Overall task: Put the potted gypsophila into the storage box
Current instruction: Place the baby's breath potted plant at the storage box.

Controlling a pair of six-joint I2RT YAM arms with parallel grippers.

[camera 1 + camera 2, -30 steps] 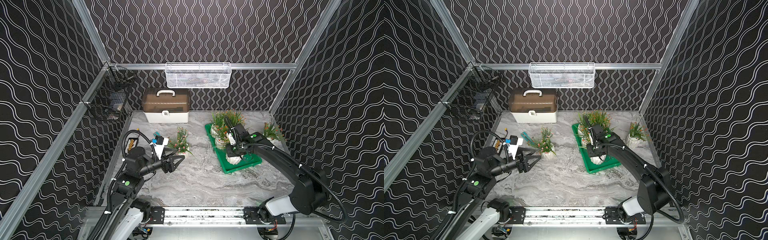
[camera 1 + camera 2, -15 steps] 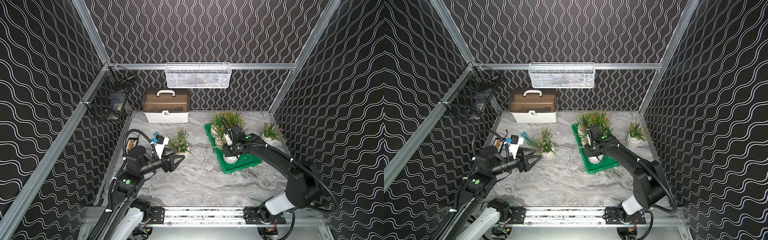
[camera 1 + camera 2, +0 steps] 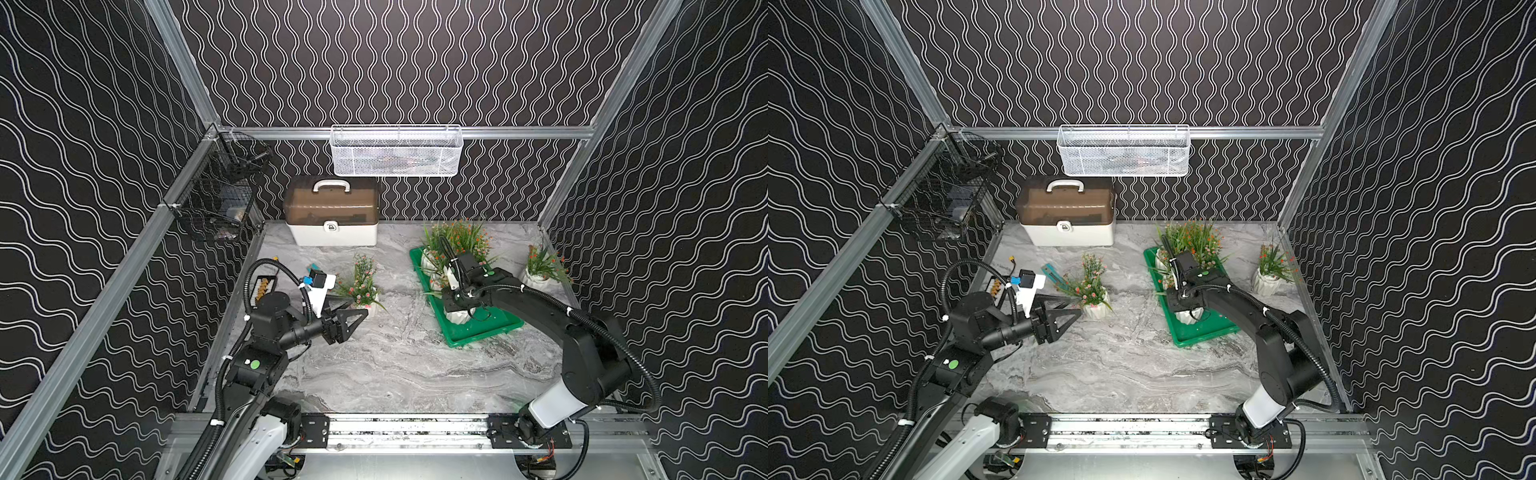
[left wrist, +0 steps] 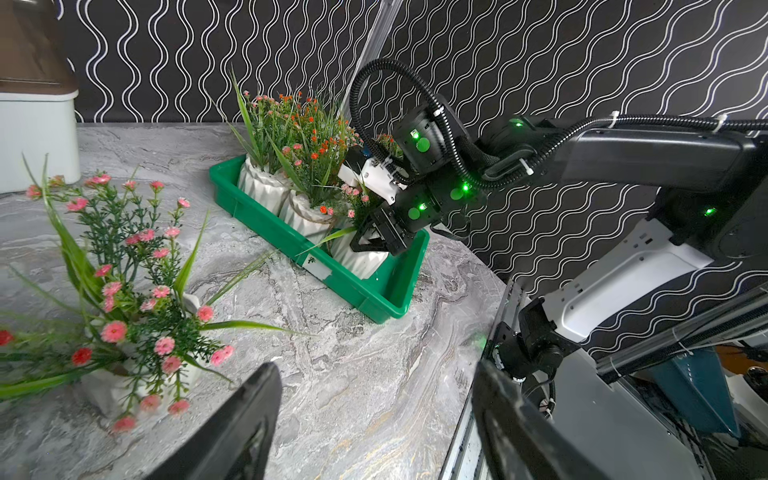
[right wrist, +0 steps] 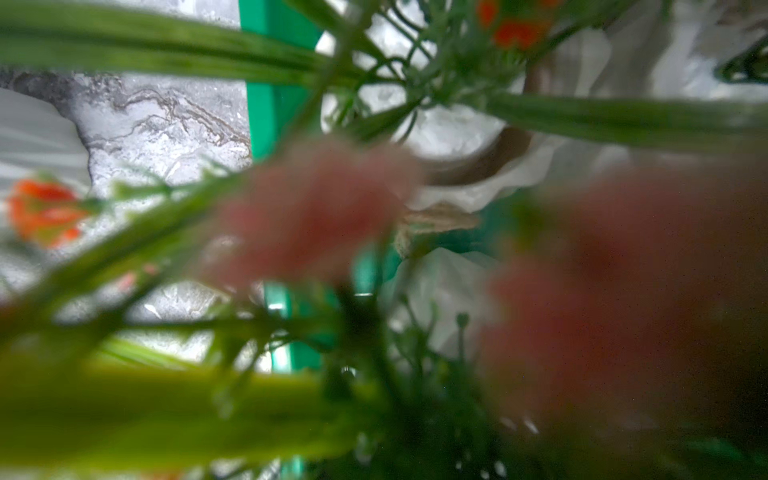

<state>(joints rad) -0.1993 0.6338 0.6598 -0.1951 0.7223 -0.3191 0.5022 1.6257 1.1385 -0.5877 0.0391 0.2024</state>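
In both top views the marble table bears the green storage box right of centre holding several potted gypsophila, pink-flowered pot outside just beside the spread-jawed left gripper, another pot near the right wall, right gripper pressed together atop the box's front pot.

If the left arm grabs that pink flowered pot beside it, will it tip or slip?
The pink-flowered pot looks top-heavy, greenery spreading wider than its small base, so a high push may tip it. Ribbed sides probably give the open left gripper decent hold.
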